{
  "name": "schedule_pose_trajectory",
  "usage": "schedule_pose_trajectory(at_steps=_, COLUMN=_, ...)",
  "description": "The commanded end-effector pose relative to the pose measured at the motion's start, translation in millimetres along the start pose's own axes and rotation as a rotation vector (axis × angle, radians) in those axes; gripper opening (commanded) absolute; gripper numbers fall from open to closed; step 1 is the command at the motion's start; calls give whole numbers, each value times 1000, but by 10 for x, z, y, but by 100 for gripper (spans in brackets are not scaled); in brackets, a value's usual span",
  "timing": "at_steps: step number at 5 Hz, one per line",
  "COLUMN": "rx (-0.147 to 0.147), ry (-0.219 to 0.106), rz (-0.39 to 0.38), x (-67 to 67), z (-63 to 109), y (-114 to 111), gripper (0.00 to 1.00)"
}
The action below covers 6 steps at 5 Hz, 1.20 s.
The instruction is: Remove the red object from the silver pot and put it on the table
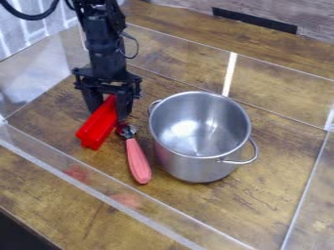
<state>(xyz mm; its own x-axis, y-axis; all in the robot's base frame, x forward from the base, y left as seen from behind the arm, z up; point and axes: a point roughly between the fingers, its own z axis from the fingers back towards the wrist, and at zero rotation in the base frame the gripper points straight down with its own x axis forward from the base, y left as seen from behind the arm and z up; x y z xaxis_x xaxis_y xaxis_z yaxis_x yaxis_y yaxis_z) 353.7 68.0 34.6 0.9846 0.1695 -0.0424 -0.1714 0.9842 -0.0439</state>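
At the far left, a clear acrylic wall (39, 73) stands along the edge of the table (261, 210), and a second one runs along the near edge, low across the bottom of the view. Just inside them, on the dark wood grain, lies the red object (98, 125), tilted so its lower end points toward the near-left corner and its upper end reaches up under the gripper (105, 97).

The black arm comes down from the top of the view and the gripper points straight down over that upper end. Its two dark fingers (84, 101) stand on either side of the red piece, moderately apart. Whether their pads press on the red plastic or stand just clear of it cannot be told from this one view, so a grip cannot be confirmed.

Just right of the red object is a spoon (135, 153) with a salmon handle; its small metal bowl lies near the right finger, and the handle runs toward the viewer alongside the pot. It lies between the red piece and the pot, close to both.

Further right sits the silver pot (198, 135), upright, with one side handle visible at its lower right. Its inside is bare steel.

Count: one red object, one spoon, one pot, one gripper with two fingers.
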Motion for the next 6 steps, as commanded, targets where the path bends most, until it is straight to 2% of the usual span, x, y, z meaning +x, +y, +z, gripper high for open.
schedule_pose_trajectory(at_steps=1, rx=-8, ry=-33, rz=17, x=93, z=143, y=91, gripper=100)
schedule_pose_trajectory(at_steps=6, rx=-18, ry=57, rz=2, x=96, z=145, y=127, gripper=100)
